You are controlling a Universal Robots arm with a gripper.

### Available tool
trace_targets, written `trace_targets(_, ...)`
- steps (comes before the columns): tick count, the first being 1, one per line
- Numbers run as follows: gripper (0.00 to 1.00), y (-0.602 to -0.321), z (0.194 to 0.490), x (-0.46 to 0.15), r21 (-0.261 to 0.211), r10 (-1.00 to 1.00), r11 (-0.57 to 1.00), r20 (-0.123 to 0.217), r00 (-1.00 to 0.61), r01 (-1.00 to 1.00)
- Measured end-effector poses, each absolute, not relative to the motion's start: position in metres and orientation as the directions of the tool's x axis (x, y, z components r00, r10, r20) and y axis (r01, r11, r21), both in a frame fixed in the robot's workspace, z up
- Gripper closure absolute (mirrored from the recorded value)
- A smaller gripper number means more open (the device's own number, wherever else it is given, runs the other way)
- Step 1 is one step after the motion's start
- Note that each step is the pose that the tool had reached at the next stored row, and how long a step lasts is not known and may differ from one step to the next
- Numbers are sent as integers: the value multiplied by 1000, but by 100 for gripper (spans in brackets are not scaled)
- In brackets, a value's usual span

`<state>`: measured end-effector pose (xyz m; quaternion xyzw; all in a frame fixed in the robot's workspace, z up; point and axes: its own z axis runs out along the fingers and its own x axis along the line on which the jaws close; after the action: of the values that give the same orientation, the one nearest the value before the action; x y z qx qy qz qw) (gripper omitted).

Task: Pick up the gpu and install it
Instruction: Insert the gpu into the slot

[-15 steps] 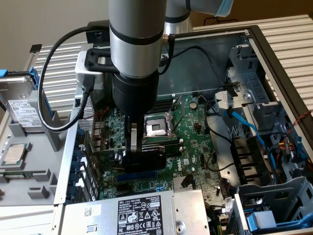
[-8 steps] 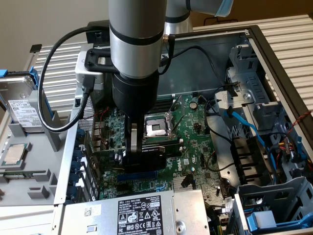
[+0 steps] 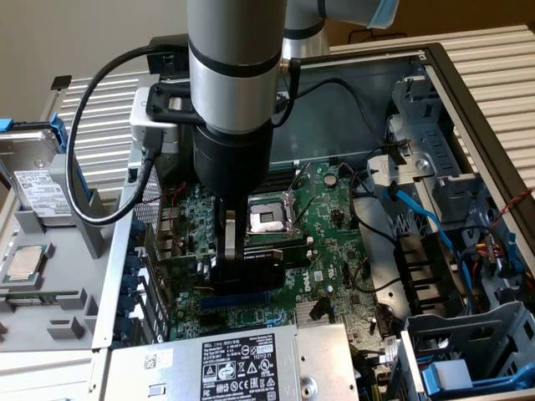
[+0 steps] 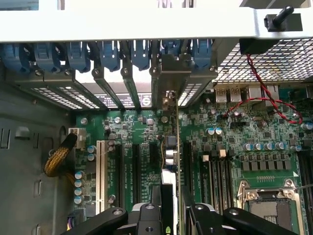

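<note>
My gripper (image 3: 236,261) hangs straight down inside the open computer case and is shut on the gpu (image 3: 263,257), a short card with a black shroud. The card stands on edge low over the expansion slots of the green motherboard (image 3: 328,219), beside the processor socket (image 3: 269,219). In the wrist view the gpu (image 4: 172,147) shows edge-on as a thin green board between the black fingers (image 4: 146,218). Its silver bracket (image 4: 168,78) sits at the case's rear slot openings. I cannot tell whether the card's lower edge is seated in a slot.
Blue slot clips (image 4: 107,54) line the rear wall, and a white slot (image 4: 101,169) lies beside the black ones. A power supply (image 3: 242,368) sits in front, and blue cables (image 3: 422,213) and drive cages fill the exterior view's right. A hard drive (image 3: 33,180) lies outside the case.
</note>
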<state>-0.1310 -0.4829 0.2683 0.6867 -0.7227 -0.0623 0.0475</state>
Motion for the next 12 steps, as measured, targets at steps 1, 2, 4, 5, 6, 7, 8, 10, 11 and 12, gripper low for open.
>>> trace_targets(1,74,-483,268,-131,155,-998,49,-17,-52,-987)
trace_targets(2,74,-483,268,-131,155,-998,49,-17,-52,-987)
trace_targets(4,74,-483,268,-131,155,-998,49,-17,-52,-987)
trace_targets(5,74,-483,267,-131,155,-998,49,-17,-52,-987)
trace_targets(6,74,-483,267,-131,155,-998,49,-17,-52,-987)
trace_targets(7,74,-483,267,-131,155,-998,49,-17,-52,-987)
trace_targets(8,74,-483,267,-131,155,-998,49,-17,-52,-987)
trace_targets(10,74,-483,267,-132,155,-998,49,-17,-52,-987)
trace_targets(11,74,-483,267,-132,155,-998,49,-17,-52,-987)
trace_targets(12,74,-483,267,-132,155,-998,49,-17,-52,-987)
